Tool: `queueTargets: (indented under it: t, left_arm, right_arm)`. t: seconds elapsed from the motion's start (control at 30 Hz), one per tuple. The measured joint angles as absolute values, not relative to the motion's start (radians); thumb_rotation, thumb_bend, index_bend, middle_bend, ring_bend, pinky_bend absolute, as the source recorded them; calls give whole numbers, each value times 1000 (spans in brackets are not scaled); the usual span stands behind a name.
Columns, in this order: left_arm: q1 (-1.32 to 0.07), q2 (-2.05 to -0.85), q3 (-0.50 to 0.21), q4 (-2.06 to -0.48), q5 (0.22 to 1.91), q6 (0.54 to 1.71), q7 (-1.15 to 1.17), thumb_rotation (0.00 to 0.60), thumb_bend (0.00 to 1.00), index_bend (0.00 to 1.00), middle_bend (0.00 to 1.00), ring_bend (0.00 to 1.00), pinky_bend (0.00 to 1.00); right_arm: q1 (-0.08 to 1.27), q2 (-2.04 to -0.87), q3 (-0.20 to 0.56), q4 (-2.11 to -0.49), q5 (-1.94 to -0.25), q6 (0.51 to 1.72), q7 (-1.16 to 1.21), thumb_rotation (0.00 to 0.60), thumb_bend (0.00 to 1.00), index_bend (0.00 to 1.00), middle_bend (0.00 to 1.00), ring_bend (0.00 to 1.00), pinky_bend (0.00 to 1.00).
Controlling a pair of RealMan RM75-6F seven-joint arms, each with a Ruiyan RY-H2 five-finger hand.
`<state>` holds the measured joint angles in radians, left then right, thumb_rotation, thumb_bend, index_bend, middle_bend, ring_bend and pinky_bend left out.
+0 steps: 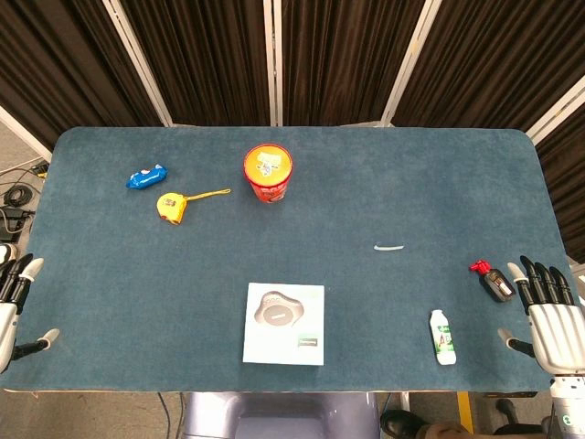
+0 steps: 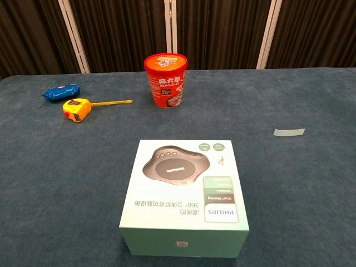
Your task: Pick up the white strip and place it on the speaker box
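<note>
The white strip [image 1: 389, 246] lies flat on the blue tabletop, right of centre; the chest view shows the white strip [image 2: 289, 132] at mid right. The speaker box [image 1: 284, 323] sits near the front edge, lid up; it fills the lower middle as the speaker box [image 2: 184, 194] in the chest view. My left hand [image 1: 13, 309] hovers at the table's front left corner, fingers spread, holding nothing. My right hand [image 1: 548, 315] is at the front right corner, fingers apart and empty. Both hands are far from the strip.
A red cup of noodles [image 1: 268, 173], a yellow tape measure [image 1: 172, 207] with tape pulled out and a blue packet [image 1: 146, 176] lie at the back left. A small white bottle [image 1: 443, 337] and a black bottle with red cap [image 1: 494, 282] lie beside my right hand.
</note>
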<state>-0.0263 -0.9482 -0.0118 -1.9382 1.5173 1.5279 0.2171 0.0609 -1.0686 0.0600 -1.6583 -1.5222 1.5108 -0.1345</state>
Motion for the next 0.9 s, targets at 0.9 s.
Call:
queueTargets:
  t: [0.9]
  left_arm:
    - [-76,-1026,-62,-1888,1384,1469,310,600,0,0,0,0,0]
  right_arm:
    - [515,-1146,229,-1528,-1121,869,-207,600,217,394,0,0,0]
